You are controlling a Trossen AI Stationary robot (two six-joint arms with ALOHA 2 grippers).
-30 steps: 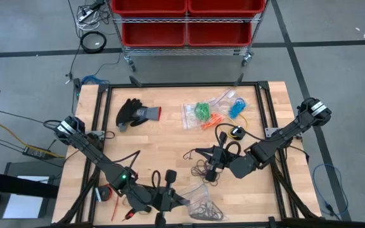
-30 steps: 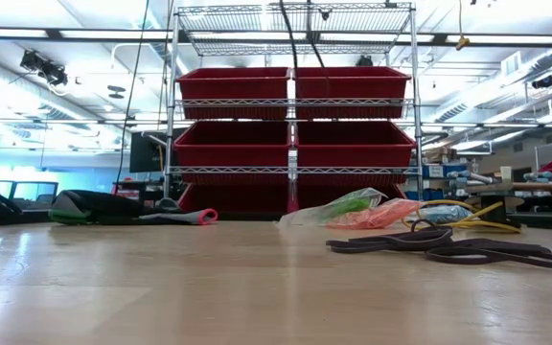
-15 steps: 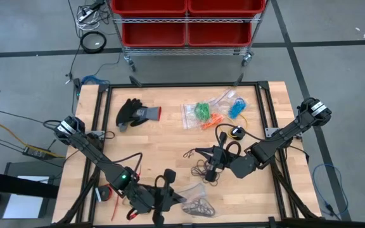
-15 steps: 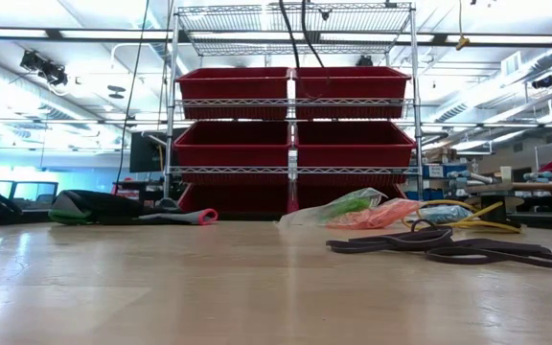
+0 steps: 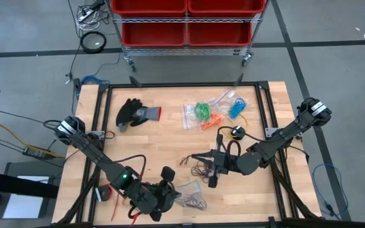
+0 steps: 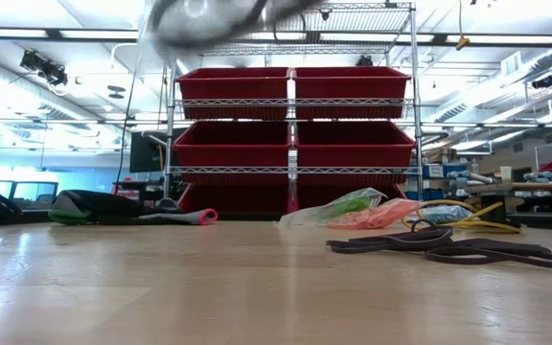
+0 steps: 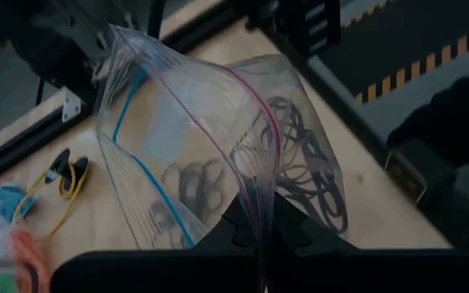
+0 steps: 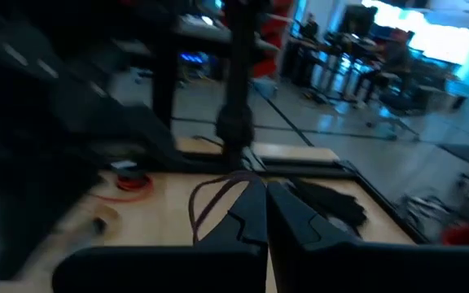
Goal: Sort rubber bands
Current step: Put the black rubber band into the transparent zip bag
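- The table (image 5: 170, 142) is standing in front of a shelving cart (image 5: 185, 28) that is carrying bins.
- A glove (image 5: 135, 114) is lying on the far left part of the table.
- Bags of rubber bands (image 5: 211, 111) are lying at the far middle, right of the glove.
- A bag with bands (image 5: 192, 196) is held up off the table towards the near edge, in the left gripper (image 5: 170, 193).
- Loose bands (image 5: 198, 166) are lying at the centre, beside the right gripper (image 5: 213, 168).
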